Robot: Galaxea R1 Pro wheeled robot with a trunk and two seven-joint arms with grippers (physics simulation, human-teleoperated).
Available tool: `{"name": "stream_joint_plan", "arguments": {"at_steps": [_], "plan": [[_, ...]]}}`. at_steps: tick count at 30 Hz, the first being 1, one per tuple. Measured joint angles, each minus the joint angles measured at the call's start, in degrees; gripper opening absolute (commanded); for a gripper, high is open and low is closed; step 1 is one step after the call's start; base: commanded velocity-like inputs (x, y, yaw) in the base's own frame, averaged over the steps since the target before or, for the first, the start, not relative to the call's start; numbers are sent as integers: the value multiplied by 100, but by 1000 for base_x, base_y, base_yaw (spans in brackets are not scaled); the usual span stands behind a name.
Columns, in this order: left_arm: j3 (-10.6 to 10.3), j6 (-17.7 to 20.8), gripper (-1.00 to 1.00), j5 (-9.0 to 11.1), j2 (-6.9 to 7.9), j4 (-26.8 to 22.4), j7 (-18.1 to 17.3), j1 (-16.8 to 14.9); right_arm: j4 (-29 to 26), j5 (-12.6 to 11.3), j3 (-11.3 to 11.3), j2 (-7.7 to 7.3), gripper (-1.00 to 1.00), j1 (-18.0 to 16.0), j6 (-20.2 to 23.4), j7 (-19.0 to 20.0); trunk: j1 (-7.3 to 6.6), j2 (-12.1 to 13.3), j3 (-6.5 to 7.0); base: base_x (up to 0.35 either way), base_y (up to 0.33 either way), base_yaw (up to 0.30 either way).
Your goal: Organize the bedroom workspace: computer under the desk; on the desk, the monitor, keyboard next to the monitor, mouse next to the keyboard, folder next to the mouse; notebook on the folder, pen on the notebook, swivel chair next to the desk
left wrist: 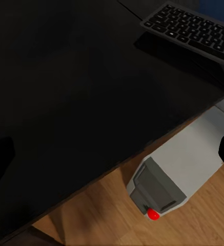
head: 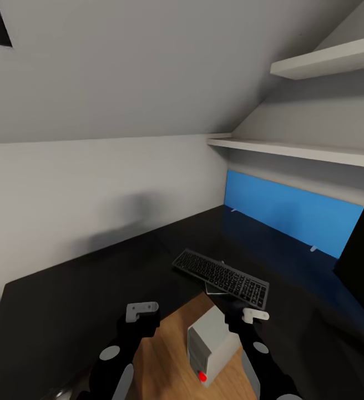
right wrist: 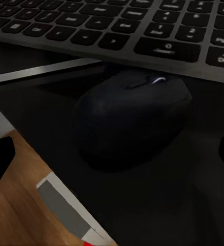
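Head view: keyboard (head: 222,277) lies on my desk (head: 93,289), mouse (right wrist: 132,120) beside it; right gripper (right wrist: 117,154) gapes wide, folder stack pending.

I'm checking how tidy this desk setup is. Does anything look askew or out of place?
Yes. The keyboard lies at a slant on the desk, close to the mouse. The computer on the floor sticks out from under the desk rather than sitting fully beneath it.
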Motion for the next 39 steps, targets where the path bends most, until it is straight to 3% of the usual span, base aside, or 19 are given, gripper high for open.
{"name": "stream_joint_plan", "arguments": {"at_steps": [25, 31, 39], "plan": [[-6, 0, 100, 0, -9, -31, 0, 0, 0, 0, 1, 0, 100, -1, 21, -157, 1, 0, 0, 8, 0, 0], [-8, 0, 100, 0, -21, -34, 0, 0, 0, 0, 0, 0, 100, -1, 32, -158, 132, -239, -107, 0, 0, 0], [-7, 0, 100, 0, -26, -35, 0, 0, 0, 0, 1, 0, 100, -1, 35, -158, 133, -240, -108, 0, 0, 0]]}}
